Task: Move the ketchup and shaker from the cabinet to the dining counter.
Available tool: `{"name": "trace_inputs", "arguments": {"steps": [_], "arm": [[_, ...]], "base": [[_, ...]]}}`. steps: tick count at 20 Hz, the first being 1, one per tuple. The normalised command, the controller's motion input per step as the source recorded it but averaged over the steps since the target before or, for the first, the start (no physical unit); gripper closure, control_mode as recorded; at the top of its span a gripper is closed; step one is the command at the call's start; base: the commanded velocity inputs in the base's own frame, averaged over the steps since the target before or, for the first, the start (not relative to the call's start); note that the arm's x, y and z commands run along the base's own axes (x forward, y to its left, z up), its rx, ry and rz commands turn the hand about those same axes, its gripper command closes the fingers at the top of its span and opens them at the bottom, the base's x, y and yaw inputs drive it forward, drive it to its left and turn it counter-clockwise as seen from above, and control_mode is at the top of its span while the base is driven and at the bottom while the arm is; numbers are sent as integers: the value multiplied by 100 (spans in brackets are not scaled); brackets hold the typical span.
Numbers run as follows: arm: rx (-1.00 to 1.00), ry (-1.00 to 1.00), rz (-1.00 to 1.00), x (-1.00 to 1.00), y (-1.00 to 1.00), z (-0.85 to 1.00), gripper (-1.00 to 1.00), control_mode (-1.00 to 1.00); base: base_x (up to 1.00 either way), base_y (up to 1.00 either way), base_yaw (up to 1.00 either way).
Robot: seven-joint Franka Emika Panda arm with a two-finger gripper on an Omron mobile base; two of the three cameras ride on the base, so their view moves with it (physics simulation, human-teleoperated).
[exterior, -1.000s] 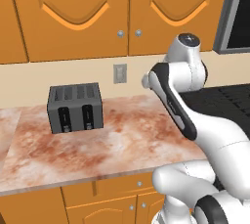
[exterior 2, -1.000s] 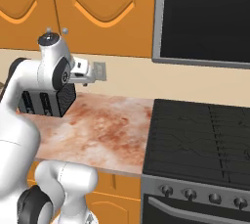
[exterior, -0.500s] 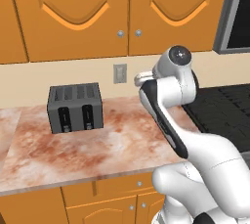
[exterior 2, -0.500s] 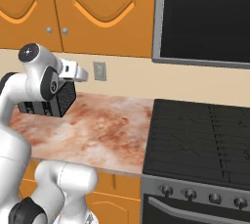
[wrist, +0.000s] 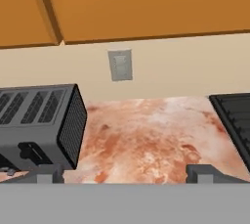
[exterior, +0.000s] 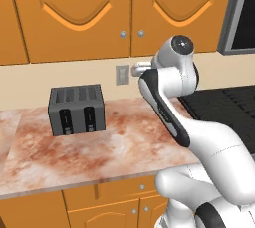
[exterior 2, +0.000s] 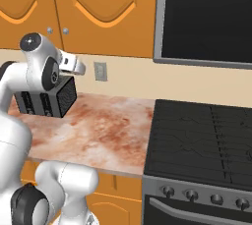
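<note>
Swung leftward and higher than a second ago, with the elbow joint now sitting nearer the toaster (exterior: 76,109) in the left base view and the same joint further toward the left edge in the right base view; toaster, worktop and cabinet doors unmoved. From the hand view, gripper (wrist: 126,173) with fingertips (wrist: 48,173) set wide apart at the bottom edge, nothing between them, looking across the mottled red-brown and white marble worktop (wrist: 151,145) toward the cream wall and its grey outlet plate (wrist: 120,64). Toaster seen there from its vented end, slots on top, at left; corner of the black stove (wrist: 234,115) at right. Offered by the right base view and not by the hand view: the stove's full cooktop (exterior 2: 202,140) with front knobs, and a dark microwave (exterior 2: 206,17) above it. Low orange drawers (exterior: 104,199) under the worktop in the left base view. Farthest back, the cabinet (exterior: 119,8), arched doors closed, two silver knobs side by side; ketchup and shaker not visible, whereabouts impossible to tell.
</note>
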Motion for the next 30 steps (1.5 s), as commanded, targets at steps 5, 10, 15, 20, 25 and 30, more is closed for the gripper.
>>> {"name": "trace_inputs", "arguments": {"steps": [5, 10, 15, 20, 25, 30], "arm": [[1, -4, 0, 37, 16, 28, -100, -100], [0, -4, -1, 44, 10, 27, -100, -100], [0, 0, 0, 22, 11, 31, -100, -100], [0, 0, 0, 14, 10, 34, -100, -100], [0, -1, 0, 21, 6, 34, -100, -100], [0, 0, 2, 23, 0, 20, -100, -100]], "base": [[0, 0, 0], [0, 0, 0], [0, 0, 0], [0, 0, 0], [0, 0, 0], [0, 0, 0]]}}
